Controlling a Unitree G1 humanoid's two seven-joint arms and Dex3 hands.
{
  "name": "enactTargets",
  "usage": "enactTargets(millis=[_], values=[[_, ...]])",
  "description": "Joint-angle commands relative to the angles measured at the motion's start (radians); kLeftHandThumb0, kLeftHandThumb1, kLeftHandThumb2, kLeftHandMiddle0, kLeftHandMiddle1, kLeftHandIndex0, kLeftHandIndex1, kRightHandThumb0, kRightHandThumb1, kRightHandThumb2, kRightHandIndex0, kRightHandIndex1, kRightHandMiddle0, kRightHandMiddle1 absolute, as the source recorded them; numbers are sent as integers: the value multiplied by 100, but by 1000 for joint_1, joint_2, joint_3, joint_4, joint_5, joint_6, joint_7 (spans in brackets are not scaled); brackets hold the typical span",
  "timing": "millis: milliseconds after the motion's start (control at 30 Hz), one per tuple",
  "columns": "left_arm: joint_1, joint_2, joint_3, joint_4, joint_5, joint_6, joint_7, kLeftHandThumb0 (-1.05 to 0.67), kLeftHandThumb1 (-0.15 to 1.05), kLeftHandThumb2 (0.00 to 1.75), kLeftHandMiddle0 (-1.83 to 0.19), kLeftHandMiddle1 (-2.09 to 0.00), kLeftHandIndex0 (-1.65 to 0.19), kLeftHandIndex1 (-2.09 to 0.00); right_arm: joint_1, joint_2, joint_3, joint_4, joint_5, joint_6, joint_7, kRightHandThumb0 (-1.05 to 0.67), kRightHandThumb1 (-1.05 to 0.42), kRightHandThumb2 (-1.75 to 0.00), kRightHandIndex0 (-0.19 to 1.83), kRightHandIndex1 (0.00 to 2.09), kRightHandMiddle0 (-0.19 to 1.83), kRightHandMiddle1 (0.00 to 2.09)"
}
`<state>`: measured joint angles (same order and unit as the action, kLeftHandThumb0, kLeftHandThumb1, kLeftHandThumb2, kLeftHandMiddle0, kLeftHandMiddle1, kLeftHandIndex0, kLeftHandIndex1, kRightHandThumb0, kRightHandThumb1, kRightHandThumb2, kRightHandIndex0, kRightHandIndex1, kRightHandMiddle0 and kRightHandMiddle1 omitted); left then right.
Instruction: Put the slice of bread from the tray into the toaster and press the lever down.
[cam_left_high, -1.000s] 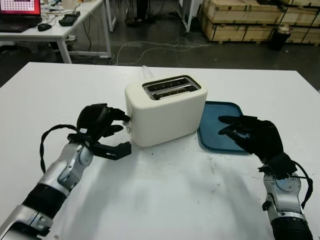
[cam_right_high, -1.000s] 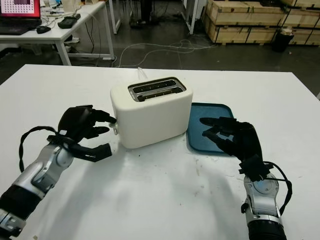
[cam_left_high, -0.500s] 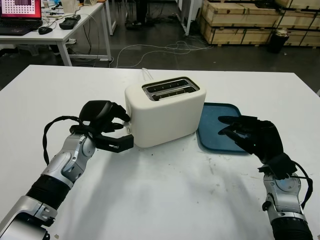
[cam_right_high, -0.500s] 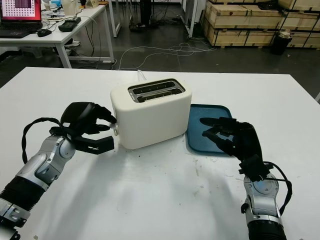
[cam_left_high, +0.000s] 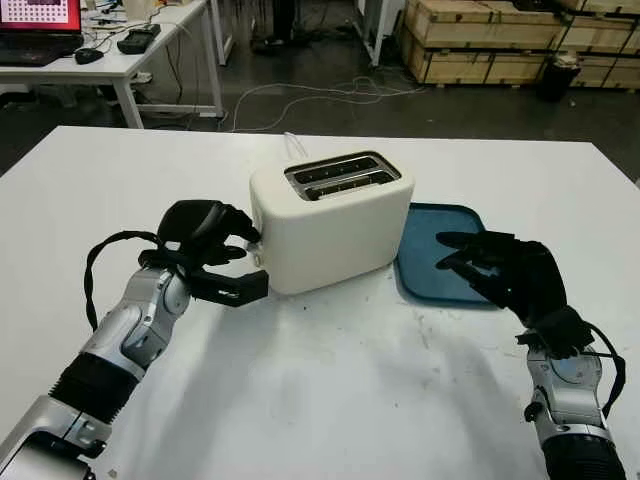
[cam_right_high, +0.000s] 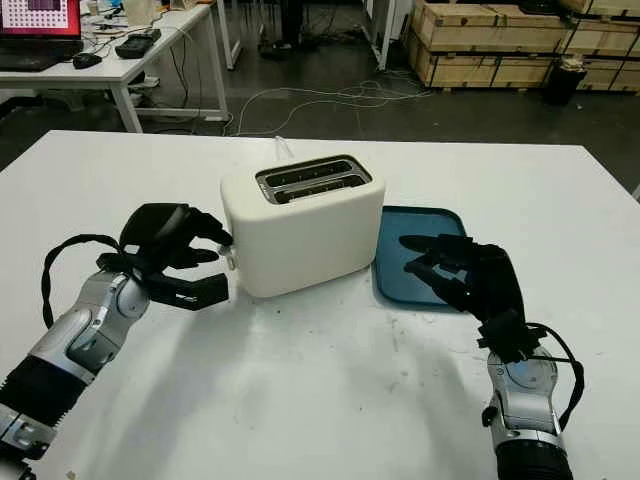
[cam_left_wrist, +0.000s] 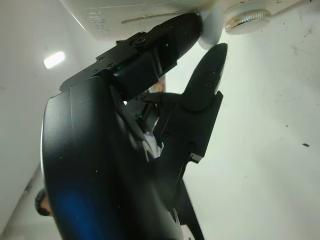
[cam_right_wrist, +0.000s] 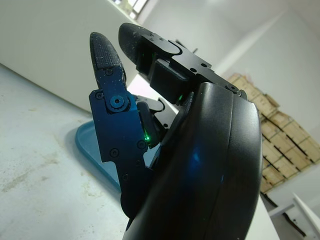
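1. At the middle of the white tabletop (cam_left_high: 330, 400) stands the cream toaster (cam_left_high: 335, 225), slots up, with the blue tray (cam_left_high: 435, 255) just beside it on the robot's right.
2. Left hand (cam_left_high: 215, 255) is at the toaster's end wall, fingers curled in at the pale lever knob (cam_left_wrist: 212, 27). The left wrist view puts one fingertip on top of that knob and another just under it, so it is resting on the lever, not gripping it.
3. Right hand (cam_left_high: 500, 265) hovers over the near edge of the tray, open and carrying nothing.
4. Bread? The visible part of the tray looks bare, and the slots (cam_left_high: 340, 173) show only dark metal, so I cannot tell whether a slice sits down inside. My guess is it is already in.
5. So this looks like the last step: pressing the lever, with the loading done.
6. Whether the lever has reached the bottom of its travel is hard to judge from here; the knob sits fairly low on the end wall.
7. Next move, as I read it, calls for a straight downward push with the upper finger until the lever latches, without shoving the toaster sideways toward the tray.
8. Watch for the fingertip slipping off that small rounded knob.
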<state>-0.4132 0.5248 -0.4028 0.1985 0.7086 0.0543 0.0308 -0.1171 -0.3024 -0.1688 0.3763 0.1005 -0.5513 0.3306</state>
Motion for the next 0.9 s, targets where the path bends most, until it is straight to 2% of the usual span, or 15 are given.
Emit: enactTargets(millis=[0,33,167,400,867], values=[[65,-51,-113,32,8,-38,-129,-24,82,1,-64,-163,-124,-1,-5,3,4,-7,6,13,-5,-46,-91,0,86,89,107,0],[65,-41,-106,18,11,-52,-120,-25,82,1,-67,-160,-125,-2,-5,3,4,-7,6,13,-5,-46,-91,0,86,88,107,0],[68,-5,-61,-12,8,-147,-15,-24,79,1,-71,-173,-126,-2,-2,3,6,-15,-1,12,-9,-46,-91,0,86,89,107,0],[25,42,9,-1,15,-256,107,-25,79,0,-75,-175,-127,-2,-5,3,7,0,-1,-4,-8,-46,-92,0,85,88,107,0],[21,35,31,12,28,-269,134,-27,76,0,-77,-175,-129,-2,1,6,16,-6,8,12,-9,-47,-91,0,85,90,107,0]])
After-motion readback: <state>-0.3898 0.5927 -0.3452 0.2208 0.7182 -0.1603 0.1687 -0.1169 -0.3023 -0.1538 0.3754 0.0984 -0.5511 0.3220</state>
